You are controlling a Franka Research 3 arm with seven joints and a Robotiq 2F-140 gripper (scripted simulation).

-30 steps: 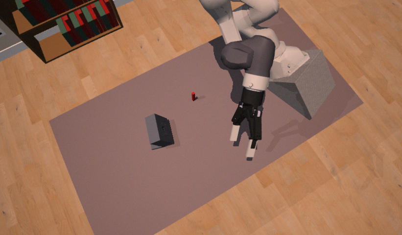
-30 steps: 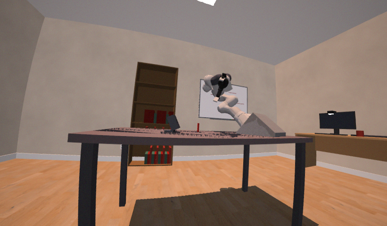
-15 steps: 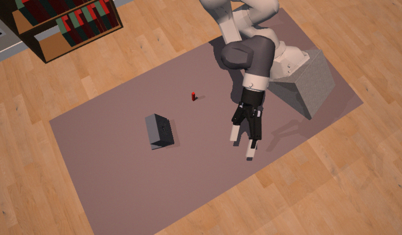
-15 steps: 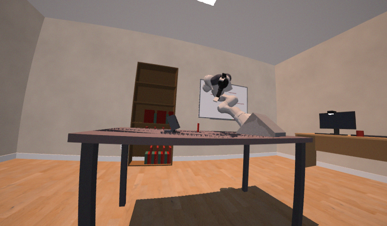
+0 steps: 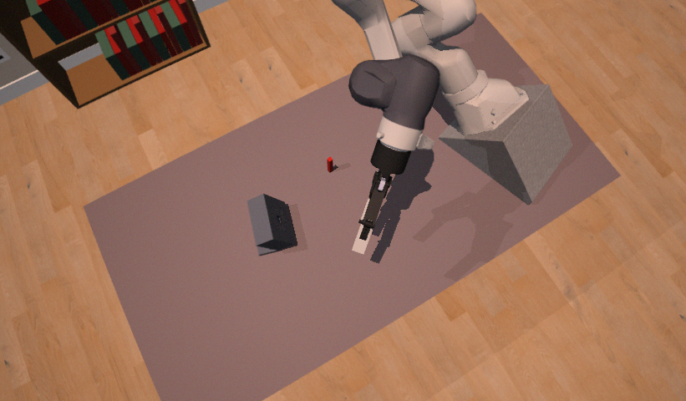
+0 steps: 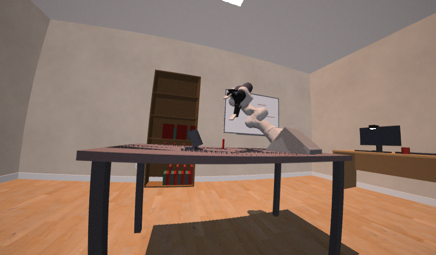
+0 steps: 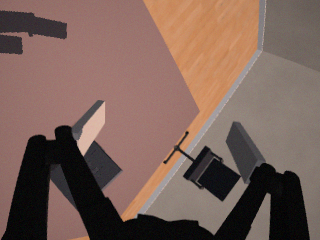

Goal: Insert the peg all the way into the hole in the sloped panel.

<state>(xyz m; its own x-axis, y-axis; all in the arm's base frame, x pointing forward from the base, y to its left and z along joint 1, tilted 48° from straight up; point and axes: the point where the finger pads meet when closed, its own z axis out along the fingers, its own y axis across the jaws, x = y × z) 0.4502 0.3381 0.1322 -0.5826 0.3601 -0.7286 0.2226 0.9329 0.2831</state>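
peg (image 5: 329, 164): little red guy standing upright on the table (image 5: 195, 278), well off to the side of my fingers, nowhere near them
panel block (image 5: 271, 224): grey, sloped, apart from the peg
my gripper (image 5: 368, 224): up high, spread wide, holding nothing

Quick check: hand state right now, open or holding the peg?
Hand: open, holding nothing; the red peg stands apart on the table.
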